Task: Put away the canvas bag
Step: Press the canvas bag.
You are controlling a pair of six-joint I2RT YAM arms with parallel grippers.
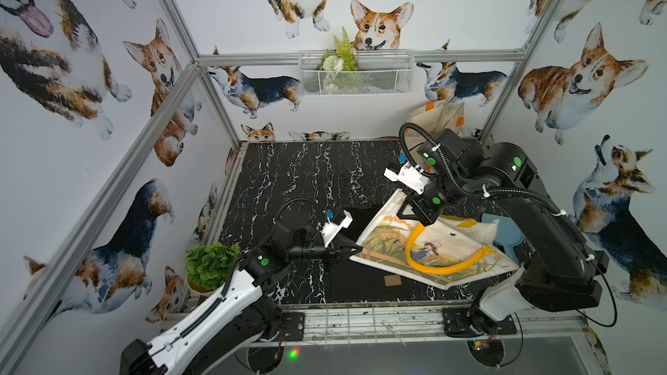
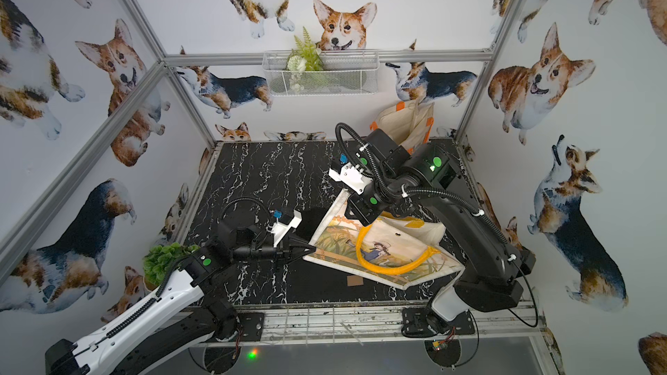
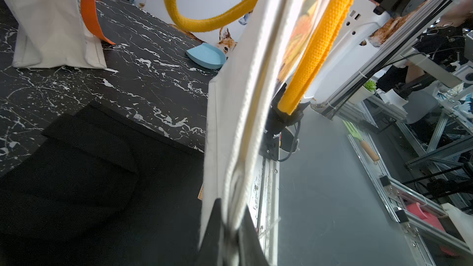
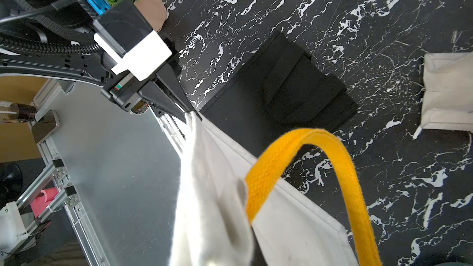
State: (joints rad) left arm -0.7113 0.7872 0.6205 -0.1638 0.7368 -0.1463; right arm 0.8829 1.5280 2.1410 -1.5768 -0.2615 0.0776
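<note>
Matt woven cloth forms the canvas bag (image 1: pixel 465 243), its yellow handle (image 4: pixel 302 149) coarse webbing. The marbled tabletop (image 1: pixel 296 174) looks smooth; the twelve-o'clock basket (image 1: pixel 379 77) is wire mesh.

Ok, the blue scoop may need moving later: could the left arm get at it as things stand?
Probably not. The left gripper is shut on the canvas bag's corner, and the bag and the right arm lie between it and the blue scoop.

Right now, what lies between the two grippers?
One edge of the canvas bag, pinched by the left gripper and right gripper; a black cloth lies alongside. Both top views show it.
</note>
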